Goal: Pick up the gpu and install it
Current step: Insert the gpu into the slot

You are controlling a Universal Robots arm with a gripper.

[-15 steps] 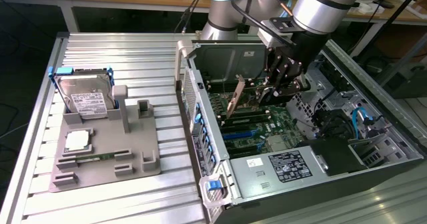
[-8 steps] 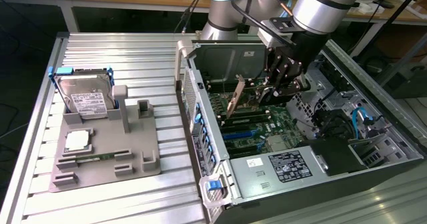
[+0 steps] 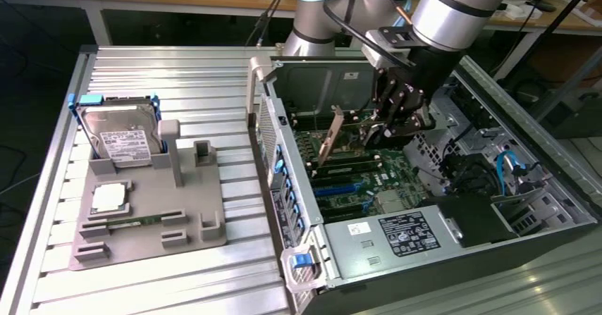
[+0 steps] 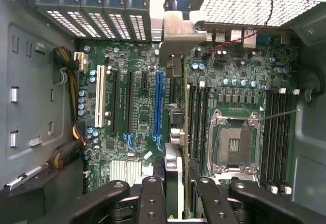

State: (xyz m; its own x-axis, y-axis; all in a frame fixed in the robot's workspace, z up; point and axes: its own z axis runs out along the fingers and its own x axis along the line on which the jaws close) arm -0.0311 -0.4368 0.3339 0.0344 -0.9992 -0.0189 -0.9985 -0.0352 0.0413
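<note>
While I hang inside the open computer case [image 3: 311, 82], my fingers [image 4: 153, 199] are clamped on the gpu [image 4: 173, 169], one on each face. The gripper [image 4: 179, 193] has the card edge-on to my wrist camera. Running away from me along that thin edge, there's the silver end bracket [image 4: 178, 33], pointing toward the perforated rear wall. Just beside the card lies the long blue slot [image 4: 158, 107], parallel to it, and under both spreads the green motherboard [image 4: 130, 76]. I can't tell whether the card's lower edge touches the board. On the card's other side sits the bare processor socket [image 4: 234, 142]. In the exterior view the brownish board stands steeply on edge, jutting toward eight o'clock from my jaws. Farther out, at nine o'clock from the case, a grey holder [image 3: 193, 213] rests on the ribbed metal table [image 3: 188, 68]. The silver hard drive [image 3: 120, 137] leans in its blue frame at the holder's eleven o'clock corner, well apart from me.
</note>
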